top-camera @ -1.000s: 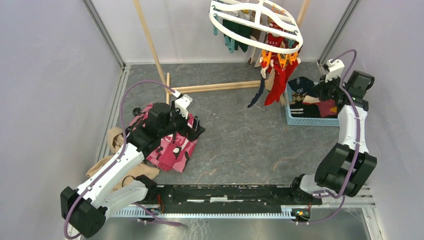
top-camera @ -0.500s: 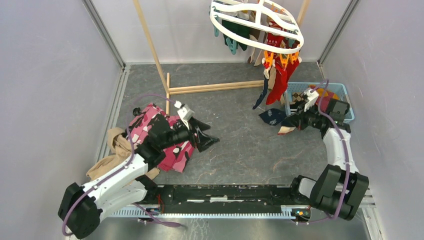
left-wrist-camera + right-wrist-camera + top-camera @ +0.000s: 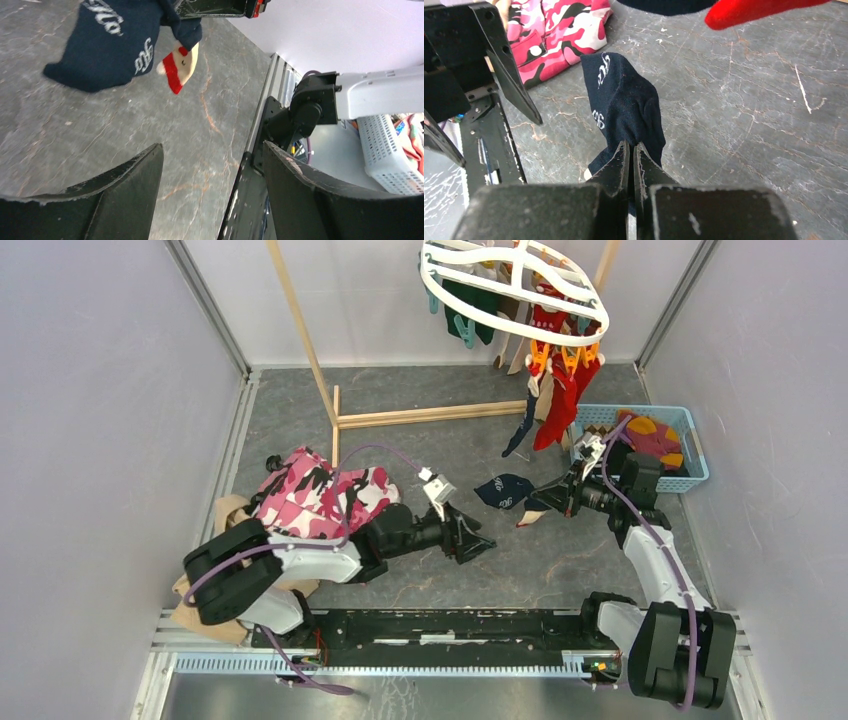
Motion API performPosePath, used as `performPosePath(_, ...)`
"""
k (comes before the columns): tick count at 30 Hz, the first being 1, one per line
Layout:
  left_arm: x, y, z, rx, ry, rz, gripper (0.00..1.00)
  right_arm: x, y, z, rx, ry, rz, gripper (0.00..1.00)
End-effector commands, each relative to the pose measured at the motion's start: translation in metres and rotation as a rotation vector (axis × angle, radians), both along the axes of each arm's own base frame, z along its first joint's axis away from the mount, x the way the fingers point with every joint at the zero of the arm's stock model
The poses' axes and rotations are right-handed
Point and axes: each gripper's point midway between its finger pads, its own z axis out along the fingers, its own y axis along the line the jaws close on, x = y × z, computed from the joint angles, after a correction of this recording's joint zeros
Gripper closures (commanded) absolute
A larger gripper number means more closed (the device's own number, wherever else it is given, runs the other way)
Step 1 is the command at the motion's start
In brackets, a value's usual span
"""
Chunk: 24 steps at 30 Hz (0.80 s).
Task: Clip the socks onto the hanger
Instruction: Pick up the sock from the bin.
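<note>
My right gripper [image 3: 540, 502] is shut on a navy sock [image 3: 503, 489] with white lettering and a red-and-tan toe, and holds it low over the floor; the sock also shows in the right wrist view [image 3: 624, 107] and the left wrist view [image 3: 107, 42]. My left gripper [image 3: 478, 540] is open and empty, low over the floor, its tips a short way left of and below the sock. The white oval hanger [image 3: 515, 285] hangs at the top, with red, dark green and tan socks [image 3: 555, 390] clipped to it.
A blue basket [image 3: 690, 475] with more socks stands at the right. A pink camouflage cloth [image 3: 320, 495] and a tan cloth [image 3: 225, 515] lie at the left. A wooden pole rack [image 3: 420, 416] stands at the back.
My right gripper has carried the navy sock left and nearer, away from the basket. My left arm has swung right and stretched out low toward the sock, off the pink cloth.
</note>
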Motion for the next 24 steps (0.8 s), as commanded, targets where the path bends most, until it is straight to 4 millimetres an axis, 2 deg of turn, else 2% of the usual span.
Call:
performPosePath(1, 0.012, -0.034, 0.041, -0.139, -0.015, 0.044, 0.24, 0.002, 0.009, 0.015, 0.060, -0.002, 0.035, 0.98)
performPosePath(6, 0.024, -0.048, 0.014, -0.083, 0.055, 0.094, 0.28, -0.001, 0.015, 0.013, 0.061, 0.020, 0.046, 0.99)
performPosePath(13, 0.031, -0.066, 0.001, -0.047, 0.082, 0.093, 0.29, -0.003, 0.024, 0.011, 0.055, 0.023, 0.074, 0.99)
performPosePath(19, 0.047, -0.074, -0.015, 0.012, 0.074, 0.149, 0.31, -0.004, 0.027, 0.011, 0.053, 0.024, 0.083, 0.98)
performPosePath(22, 0.050, -0.082, -0.016, 0.025, 0.070, 0.141, 0.42, -0.005, 0.027, 0.011, 0.053, 0.026, 0.086, 0.98)
performPosePath(24, 0.051, -0.086, -0.016, 0.029, 0.069, 0.134, 0.55, -0.005, 0.028, 0.011, 0.054, 0.026, 0.089, 0.97)
